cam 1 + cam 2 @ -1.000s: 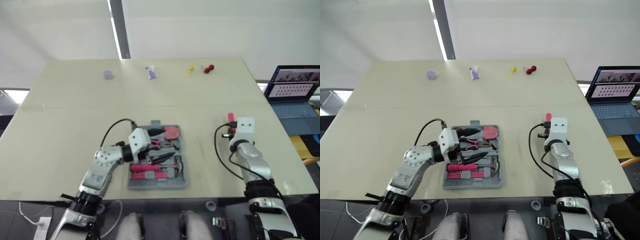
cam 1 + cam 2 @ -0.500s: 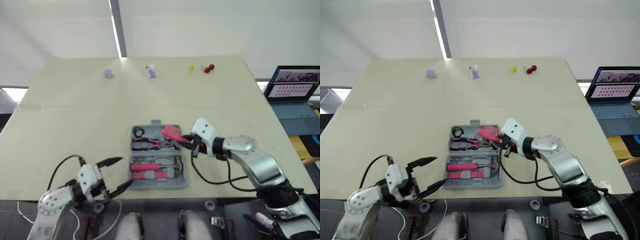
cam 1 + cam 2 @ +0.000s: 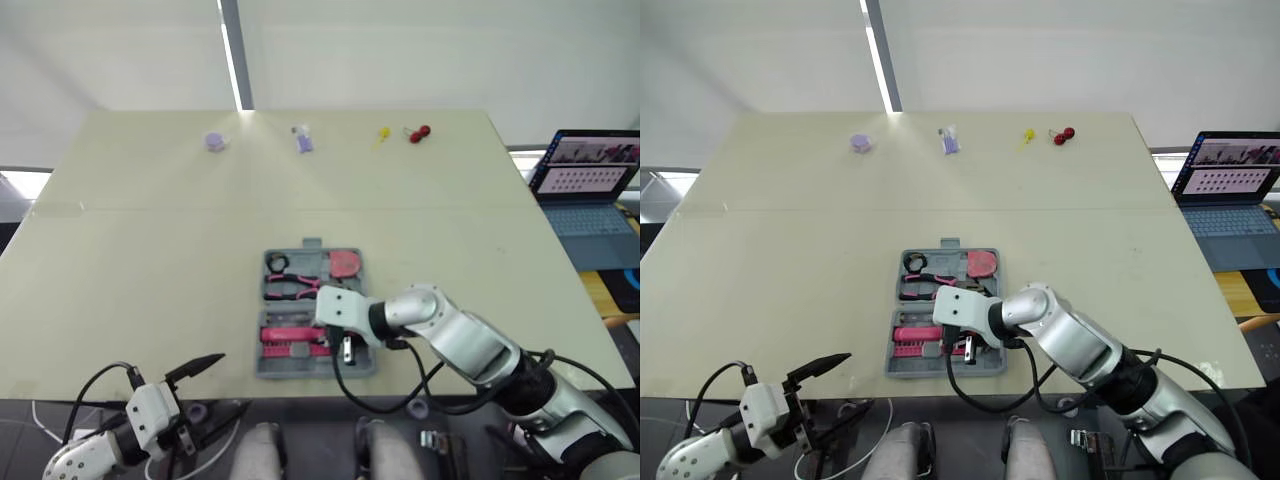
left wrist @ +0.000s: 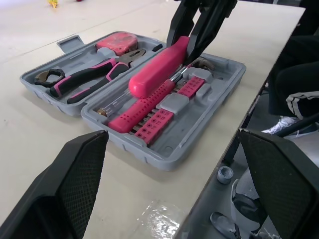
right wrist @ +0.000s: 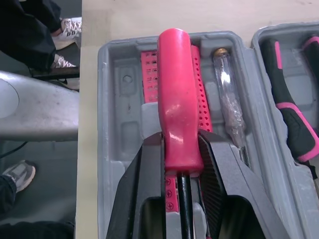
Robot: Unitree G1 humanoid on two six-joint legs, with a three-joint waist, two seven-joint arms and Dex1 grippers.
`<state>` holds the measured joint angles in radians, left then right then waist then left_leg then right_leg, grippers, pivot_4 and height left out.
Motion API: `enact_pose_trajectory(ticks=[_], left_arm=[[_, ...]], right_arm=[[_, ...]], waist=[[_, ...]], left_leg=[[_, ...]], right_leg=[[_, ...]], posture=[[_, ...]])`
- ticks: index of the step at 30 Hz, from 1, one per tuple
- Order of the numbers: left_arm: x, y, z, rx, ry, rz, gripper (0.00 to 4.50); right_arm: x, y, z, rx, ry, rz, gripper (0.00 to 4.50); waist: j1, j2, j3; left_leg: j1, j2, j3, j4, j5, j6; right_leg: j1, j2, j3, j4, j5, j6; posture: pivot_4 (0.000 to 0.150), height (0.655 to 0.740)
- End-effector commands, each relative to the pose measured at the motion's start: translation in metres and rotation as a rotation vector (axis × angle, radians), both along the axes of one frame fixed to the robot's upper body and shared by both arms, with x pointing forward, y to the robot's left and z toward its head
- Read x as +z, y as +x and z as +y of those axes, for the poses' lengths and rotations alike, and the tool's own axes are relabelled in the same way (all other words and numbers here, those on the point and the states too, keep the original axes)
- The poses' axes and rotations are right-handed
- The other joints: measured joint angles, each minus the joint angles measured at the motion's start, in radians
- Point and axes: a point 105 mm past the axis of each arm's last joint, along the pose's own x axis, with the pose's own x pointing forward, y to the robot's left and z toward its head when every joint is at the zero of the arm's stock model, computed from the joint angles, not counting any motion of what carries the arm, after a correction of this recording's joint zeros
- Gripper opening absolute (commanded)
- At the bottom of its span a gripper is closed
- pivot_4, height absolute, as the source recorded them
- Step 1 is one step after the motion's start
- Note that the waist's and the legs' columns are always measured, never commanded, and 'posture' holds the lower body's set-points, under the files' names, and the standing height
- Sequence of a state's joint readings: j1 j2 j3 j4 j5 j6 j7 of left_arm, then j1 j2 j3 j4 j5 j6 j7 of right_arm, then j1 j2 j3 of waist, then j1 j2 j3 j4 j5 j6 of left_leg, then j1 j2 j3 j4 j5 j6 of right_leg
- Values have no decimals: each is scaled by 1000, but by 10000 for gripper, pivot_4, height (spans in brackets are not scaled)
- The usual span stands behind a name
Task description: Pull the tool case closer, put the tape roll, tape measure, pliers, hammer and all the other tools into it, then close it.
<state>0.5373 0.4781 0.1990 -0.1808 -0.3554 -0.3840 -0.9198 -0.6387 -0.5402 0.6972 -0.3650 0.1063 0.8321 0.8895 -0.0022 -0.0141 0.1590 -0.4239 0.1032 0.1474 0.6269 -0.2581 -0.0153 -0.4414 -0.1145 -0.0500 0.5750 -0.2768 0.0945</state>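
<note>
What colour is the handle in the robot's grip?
The handle is bright pink; the right wrist view shows it best.

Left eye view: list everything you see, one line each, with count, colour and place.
table: one, beige, under everything.
tool case: one, grey, open, middle of the table's near edge.
pliers: one, black and pink, case's far half.
tape measure: one, pink, far half, right corner.
bit rack: one, pink, case's near half.
pink-handled tool: one, gripped over the near half.
small items: four, two purple, one yellow, one red, along the table's far edge.
laptop: one, open, beyond the table's right edge.
left hand: black fingers, open, off the table's near edge, left.
right hand: black fingers, shut on the pink-handled tool.
</note>
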Motion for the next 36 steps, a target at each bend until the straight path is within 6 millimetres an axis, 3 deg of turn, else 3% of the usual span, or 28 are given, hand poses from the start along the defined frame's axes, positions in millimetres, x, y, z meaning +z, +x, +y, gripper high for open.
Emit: enact_pose_trajectory(ticks=[1,36], left_arm=[[6,-5,2,18,-13,-23,45000],[2,2,6,44,2,-21,45000]], right_arm=[[6,-11,9,68,-11,-24,4063],[-15,-16,26,56,-130,-15,4063]], waist=[[1,0,0],[1,-3,-2]], left_leg=[[0,0,0,0,0,0],[-1,0,3,0,0,0]], right_leg=[[0,0,0,0,0,0],[-1,0,-2,1,0,0]], posture=[[1500,7400],[1500,7400]])
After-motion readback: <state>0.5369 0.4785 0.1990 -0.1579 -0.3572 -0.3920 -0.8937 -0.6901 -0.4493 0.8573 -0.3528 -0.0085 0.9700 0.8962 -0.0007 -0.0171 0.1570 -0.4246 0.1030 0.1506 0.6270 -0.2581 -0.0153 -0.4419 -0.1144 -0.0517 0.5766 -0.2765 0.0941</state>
